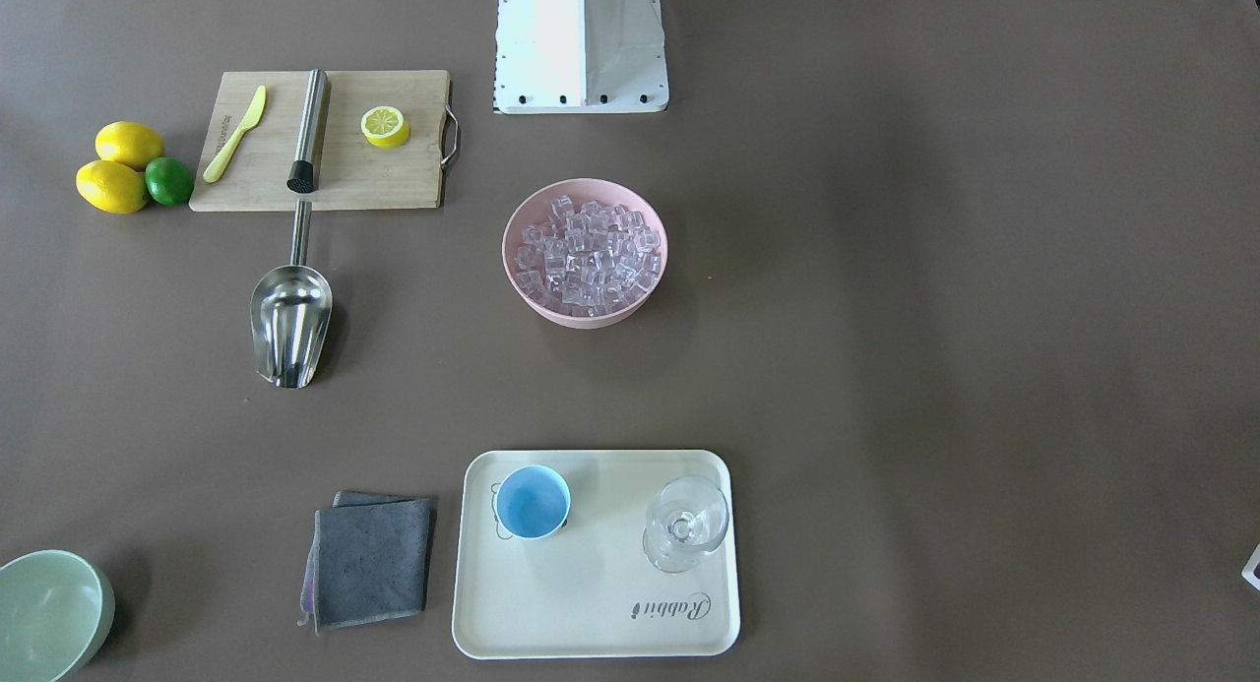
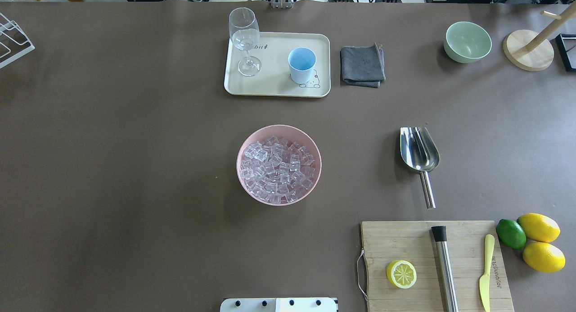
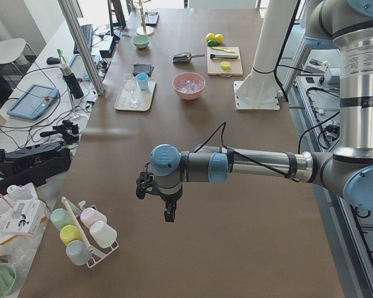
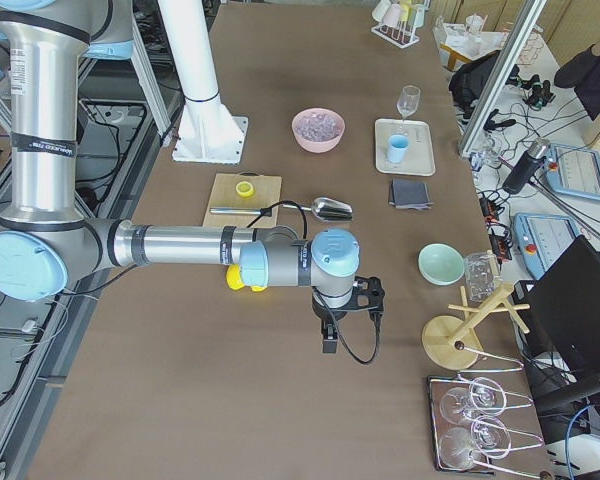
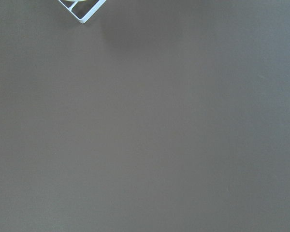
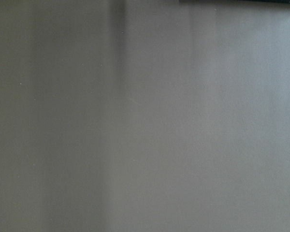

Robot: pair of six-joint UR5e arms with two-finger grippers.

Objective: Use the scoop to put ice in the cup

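Observation:
The ice (image 1: 589, 253) is a heap of clear cubes in a pink bowl (image 2: 243, 186) at the table's middle. The light blue cup (image 2: 302, 64) stands upright on a cream tray (image 2: 274, 84) at the far side; it also shows in the front-facing view (image 1: 533, 502). The steel scoop (image 2: 419, 150) lies flat on the table to the robot's right, its handle pointing at the cutting board. My left gripper (image 3: 168, 214) and right gripper (image 4: 329, 340) hang far off at the table's two ends. They show only in the side views, so I cannot tell whether they are open or shut.
A stemmed glass (image 2: 245, 37) shares the tray. A grey cloth (image 2: 362, 65) and a pale green bowl (image 2: 467, 42) lie to its right. A cutting board (image 2: 405, 244) holds a steel cylinder (image 2: 445, 271), a half lemon (image 2: 401, 273) and a yellow knife (image 2: 485, 271). Lemons (image 2: 540, 240) sit beside it.

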